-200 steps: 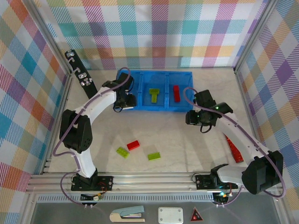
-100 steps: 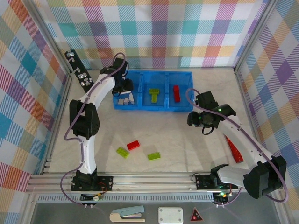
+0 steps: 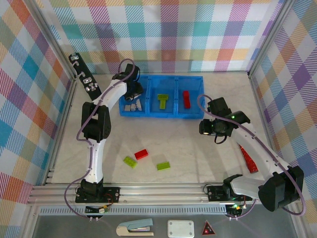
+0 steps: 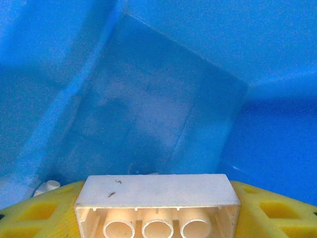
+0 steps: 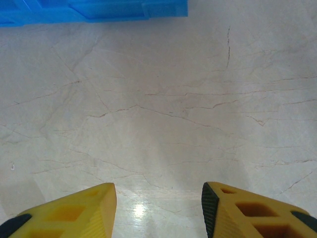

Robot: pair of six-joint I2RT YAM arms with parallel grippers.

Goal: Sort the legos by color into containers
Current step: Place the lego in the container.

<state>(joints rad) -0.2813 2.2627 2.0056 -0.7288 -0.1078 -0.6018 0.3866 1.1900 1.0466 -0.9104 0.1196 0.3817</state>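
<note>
Left gripper (image 3: 134, 93) grips a white brick (image 4: 157, 197) above the tray's (image 3: 148, 115) left bin, where white bricks (image 3: 132, 105) lie. A green brick (image 3: 163, 100) sits in the middle bin and a red brick (image 3: 187, 98) in the right one. Right gripper (image 5: 158, 208) hangs parted and empty over the table (image 5: 163, 109). One red (image 3: 141, 154) and two green legos (image 3: 130, 161) lie loose near the front.

**White-shelled left arm (image 3: 110, 94) and right arm (image 3: 257, 146), black at the joints.**
Lilac cables (image 3: 198, 105) loop alongside; yellow cut-out end effector fingers (image 5: 69, 210), black-tipped.
</note>
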